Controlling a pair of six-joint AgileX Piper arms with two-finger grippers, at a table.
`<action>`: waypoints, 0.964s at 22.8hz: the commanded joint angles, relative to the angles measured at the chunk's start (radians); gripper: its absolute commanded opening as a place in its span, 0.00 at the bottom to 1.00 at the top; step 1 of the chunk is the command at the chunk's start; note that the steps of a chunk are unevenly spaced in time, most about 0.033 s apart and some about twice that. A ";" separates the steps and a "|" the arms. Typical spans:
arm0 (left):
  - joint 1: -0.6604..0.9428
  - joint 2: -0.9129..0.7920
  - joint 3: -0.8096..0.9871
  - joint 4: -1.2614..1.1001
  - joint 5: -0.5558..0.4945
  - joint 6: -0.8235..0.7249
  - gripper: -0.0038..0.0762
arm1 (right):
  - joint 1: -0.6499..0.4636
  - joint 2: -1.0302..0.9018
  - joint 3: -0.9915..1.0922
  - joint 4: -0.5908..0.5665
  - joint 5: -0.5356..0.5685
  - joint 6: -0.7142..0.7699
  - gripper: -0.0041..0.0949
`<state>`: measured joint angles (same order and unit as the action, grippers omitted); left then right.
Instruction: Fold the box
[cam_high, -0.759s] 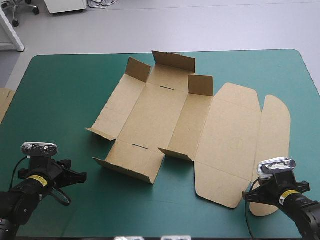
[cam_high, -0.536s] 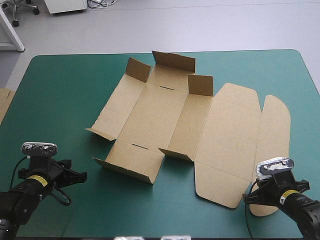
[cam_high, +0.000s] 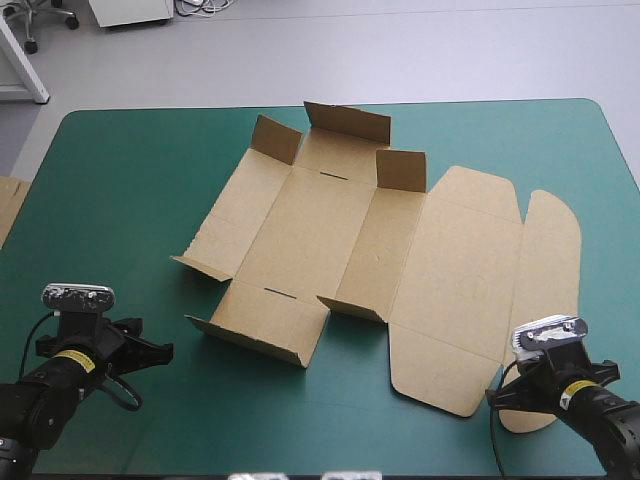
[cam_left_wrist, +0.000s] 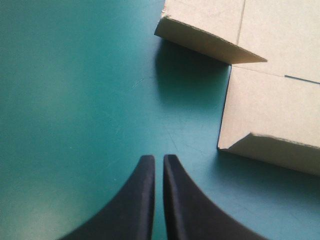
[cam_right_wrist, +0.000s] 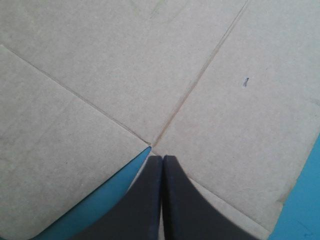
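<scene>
Little has moved: the box (cam_high: 340, 240) lies ahead of the closed left tool (cam_left_wrist: 158, 159), under the closed right tool (cam_right_wrist: 162, 158).

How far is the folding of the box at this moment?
Done: little; the box lies mostly flat, only small corner flaps standing. In hand: nothing; the left gripper is over bare cover, the right gripper over the lid, both with jaws shut. Left: raising and tucking the walls.

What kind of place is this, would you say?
Probably a robotics lab bench. There is a table with a teal-green cover. The left gripper and right gripper of two robot arms sit near its front edge. The box, a cut brown sheet, lies with some flaps raised.
</scene>
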<state>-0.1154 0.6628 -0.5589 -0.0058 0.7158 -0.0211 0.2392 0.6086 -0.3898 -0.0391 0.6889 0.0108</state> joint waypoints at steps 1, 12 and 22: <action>-0.005 0.003 -0.032 -0.011 -0.073 -0.003 0.16 | -0.006 -0.001 -0.035 0.002 -0.044 -0.004 0.02; 0.018 0.544 -0.598 -0.060 0.118 0.144 0.38 | -0.006 -0.001 -0.035 0.107 -0.028 -0.049 0.02; 0.375 0.940 -0.793 -0.856 0.387 0.799 0.38 | -0.006 -0.001 -0.035 0.180 -0.021 -0.115 0.02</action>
<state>0.2062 1.5516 -1.2977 -0.6210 1.0100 0.5816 0.2392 0.6086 -0.3898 0.1186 0.7077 -0.0801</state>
